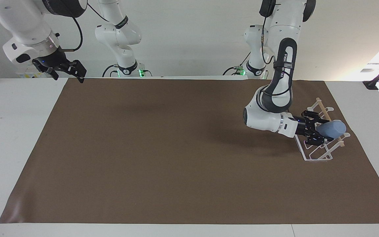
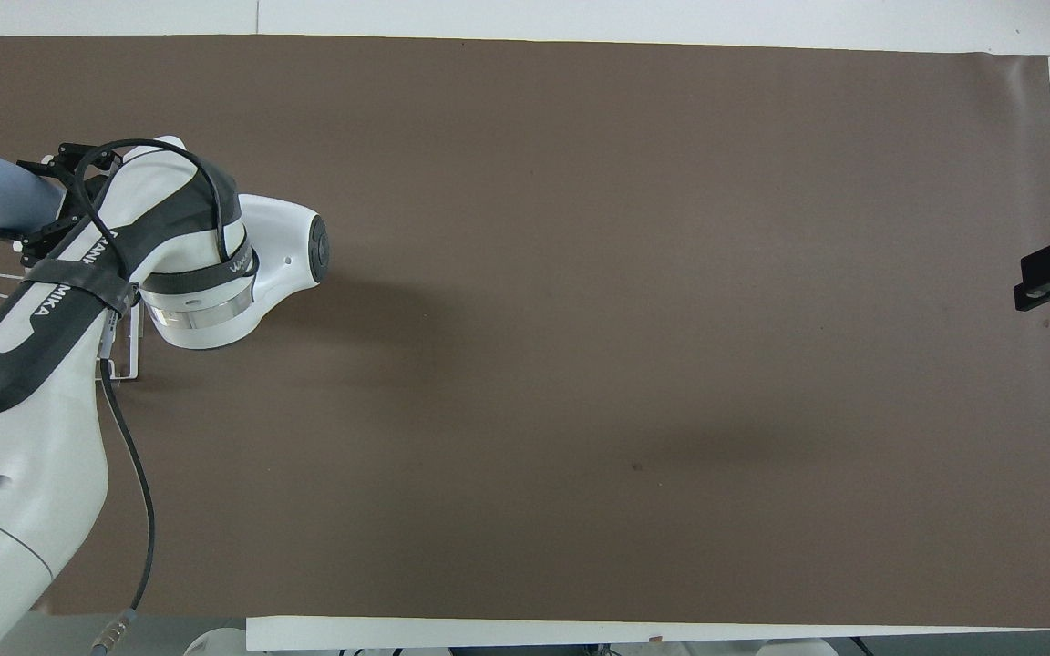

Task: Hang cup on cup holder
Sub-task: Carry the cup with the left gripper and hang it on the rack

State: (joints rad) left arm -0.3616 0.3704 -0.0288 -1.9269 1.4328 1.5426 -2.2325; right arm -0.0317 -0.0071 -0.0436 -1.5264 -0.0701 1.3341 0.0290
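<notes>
The cup [image 1: 333, 129], on its side, is pinched by the left end effector [image 1: 319, 132] over the cup holder [image 1: 321, 154] near the brown mat's [image 1: 176, 158] edge at the left arm's end. The facing view shows the holder's base, largely hidden overhead by the arm. The right end effector [image 1: 67, 69], spread, waits above the mat's opposite edge; the surface [image 1: 8, 131] between lies open.

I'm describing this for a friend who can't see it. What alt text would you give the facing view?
The left gripper holds a light-blue cup on its side over a white wire cup holder at the left arm's end of a brown-covered table. The right gripper waits, raised and open, over the middle of the other end's edge.
</notes>
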